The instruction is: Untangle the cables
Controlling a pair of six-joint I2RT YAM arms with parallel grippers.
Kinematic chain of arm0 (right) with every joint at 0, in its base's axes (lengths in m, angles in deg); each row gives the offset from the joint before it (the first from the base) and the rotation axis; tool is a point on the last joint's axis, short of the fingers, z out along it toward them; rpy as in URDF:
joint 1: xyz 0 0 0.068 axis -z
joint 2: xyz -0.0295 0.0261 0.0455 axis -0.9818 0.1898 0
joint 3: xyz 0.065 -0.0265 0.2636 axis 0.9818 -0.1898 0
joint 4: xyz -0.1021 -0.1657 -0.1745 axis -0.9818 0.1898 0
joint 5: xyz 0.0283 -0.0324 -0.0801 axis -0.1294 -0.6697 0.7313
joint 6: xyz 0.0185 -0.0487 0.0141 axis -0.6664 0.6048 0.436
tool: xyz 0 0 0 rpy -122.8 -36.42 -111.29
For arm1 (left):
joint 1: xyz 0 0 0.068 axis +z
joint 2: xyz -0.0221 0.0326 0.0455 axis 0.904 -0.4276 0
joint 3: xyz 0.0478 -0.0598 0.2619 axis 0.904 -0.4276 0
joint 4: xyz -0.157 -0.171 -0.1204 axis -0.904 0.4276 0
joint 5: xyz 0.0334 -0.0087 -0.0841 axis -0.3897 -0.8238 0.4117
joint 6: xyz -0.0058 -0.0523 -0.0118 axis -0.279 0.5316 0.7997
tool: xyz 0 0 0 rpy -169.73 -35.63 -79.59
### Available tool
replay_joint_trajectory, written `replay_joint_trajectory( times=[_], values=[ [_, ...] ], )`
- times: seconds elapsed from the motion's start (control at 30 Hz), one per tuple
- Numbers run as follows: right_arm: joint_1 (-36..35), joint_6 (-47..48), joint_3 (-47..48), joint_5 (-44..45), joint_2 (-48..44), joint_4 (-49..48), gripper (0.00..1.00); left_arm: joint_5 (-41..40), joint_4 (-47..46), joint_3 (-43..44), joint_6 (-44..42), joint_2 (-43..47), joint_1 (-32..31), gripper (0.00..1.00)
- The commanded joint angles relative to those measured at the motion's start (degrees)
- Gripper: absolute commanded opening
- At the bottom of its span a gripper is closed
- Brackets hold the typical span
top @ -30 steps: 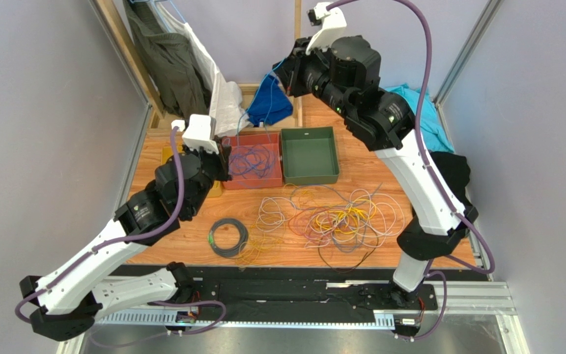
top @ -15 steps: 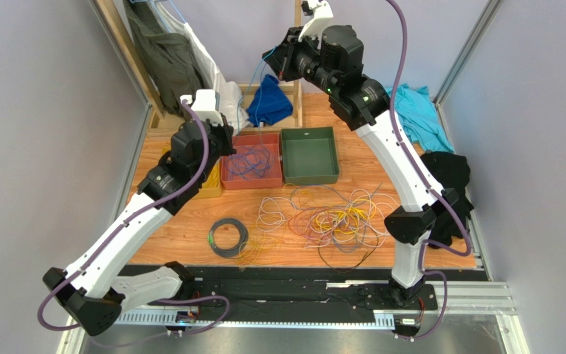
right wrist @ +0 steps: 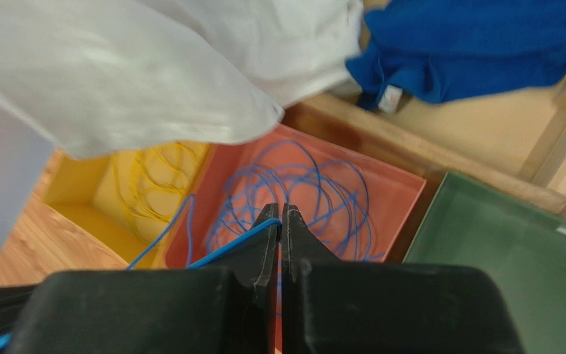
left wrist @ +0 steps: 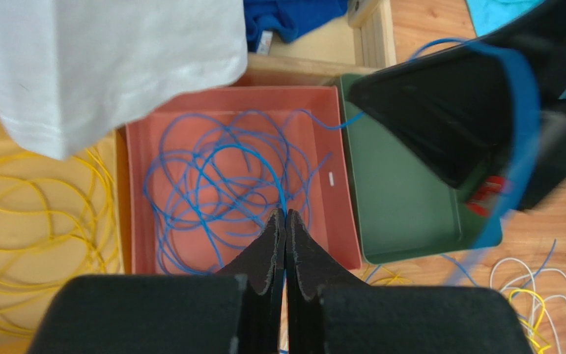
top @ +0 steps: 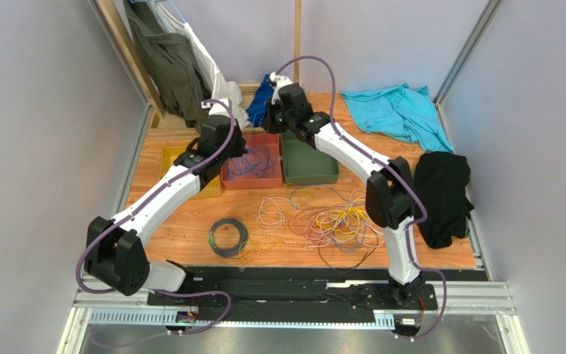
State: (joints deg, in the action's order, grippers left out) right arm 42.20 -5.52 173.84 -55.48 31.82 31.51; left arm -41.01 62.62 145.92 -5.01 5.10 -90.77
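Nearer than the red tray (top: 250, 186), the black coil (top: 229, 237) and the loose tangle of cables (top: 341, 221) lie on the tabletop (top: 190, 240) as they did a second ago. Over the red tray, our left claw (left wrist: 286, 215) has dropped low. Its tips are pressed together where the blue cable (left wrist: 219, 184) meets them, and we cannot tell whether it is pinched. At the tray's far side, our right claw (right wrist: 279, 212), raised high a second ago, is down and nipped tight on the blue cable.
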Motion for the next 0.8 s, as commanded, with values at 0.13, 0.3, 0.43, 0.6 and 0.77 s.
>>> replay_joint_trajectory(
  times=[0.13, 0.3, 0.43, 0.6, 0.77],
  values=[
    [0.65, -0.22, -2.16, -4.45, 6.83, -5.52, 0.00, 1.29, -6.32, -2.27, 5.50, -2.66, 0.25, 0.00],
    [0.30, -0.48, -4.19, -5.60, 8.59, -4.55, 0.04, 1.11, -7.29, -2.36, 5.41, -6.00, 0.25, 0.00],
    [-1.01, 0.04, -8.14, -1.04, 4.05, -4.29, 0.59, -0.73, -8.25, -2.09, 5.23, -7.58, 0.42, 0.00],
    [-2.69, -3.28, -14.53, 5.12, -3.86, -1.83, 0.71, -2.40, -9.13, 0.71, 4.97, -10.83, 0.60, 0.00],
    [-3.65, -8.21, -31.84, 9.69, -13.53, -9.80, 0.71, -3.11, -8.08, 5.10, 2.78, -13.74, 1.82, 0.00]
  ],
)
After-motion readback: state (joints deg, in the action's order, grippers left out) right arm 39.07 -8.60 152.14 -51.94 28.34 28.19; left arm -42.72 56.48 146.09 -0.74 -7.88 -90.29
